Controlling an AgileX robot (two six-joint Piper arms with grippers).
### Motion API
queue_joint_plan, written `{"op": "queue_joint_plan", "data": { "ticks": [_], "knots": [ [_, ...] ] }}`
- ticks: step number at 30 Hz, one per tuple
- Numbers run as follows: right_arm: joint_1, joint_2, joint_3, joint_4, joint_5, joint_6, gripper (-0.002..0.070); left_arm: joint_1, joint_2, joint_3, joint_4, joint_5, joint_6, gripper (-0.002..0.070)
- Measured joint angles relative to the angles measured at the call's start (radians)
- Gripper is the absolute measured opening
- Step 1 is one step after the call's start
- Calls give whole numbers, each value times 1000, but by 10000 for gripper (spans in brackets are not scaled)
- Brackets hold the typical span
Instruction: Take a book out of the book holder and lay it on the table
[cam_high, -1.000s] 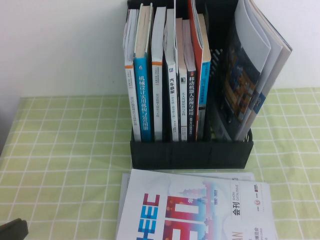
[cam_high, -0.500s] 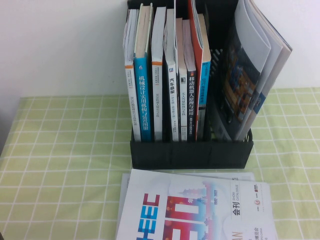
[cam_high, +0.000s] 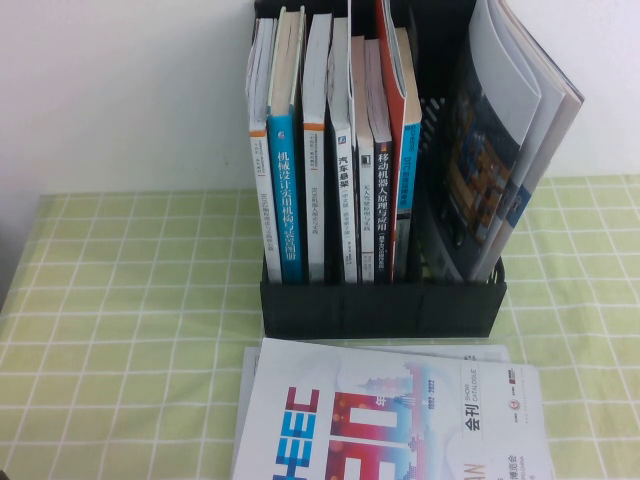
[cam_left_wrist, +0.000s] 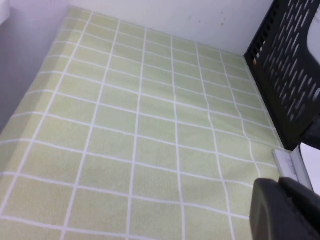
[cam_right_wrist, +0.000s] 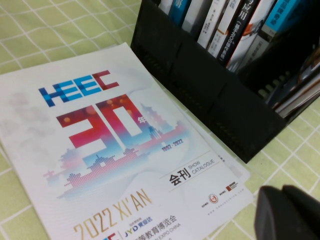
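Right gripper (cam_right_wrist: 289, 212) hangs near the book (cam_right_wrist: 115, 150) lying flat — grip unclear; left gripper (cam_left_wrist: 285, 210) likewise — withdraw straight up.

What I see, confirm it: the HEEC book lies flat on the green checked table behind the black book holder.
Not behind: the book lies flat on the table in front of the book holder, as the high view shows. The left tool hangs over bare table beside the book holder; the right tool hangs near the book.
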Motion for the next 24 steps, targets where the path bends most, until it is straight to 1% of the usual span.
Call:
{"op": "queue_joint_plan", "data": {
  "ticks": [5, 9, 11, 17, 24],
  "knots": [
    [0, 0, 0, 0, 0, 0, -1, 2, -2, 0, -2, 2, 100, -3],
    [0, 0, 0, 0, 0, 0, -1, 2, -2, 0, -35, 2, 278, -3],
    [0, 0, 0, 0, 0, 0, -1, 2, -2, 0, -54, 2, 325, -3],
    [0, 0, 0, 0, 0, 0, -1, 2, -2, 0, -80, 0, 360, -3],
    [0, 0, 0, 0, 0, 0, -2, 2, -2, 0, -84, 0, 361, -3]
  ]
}}
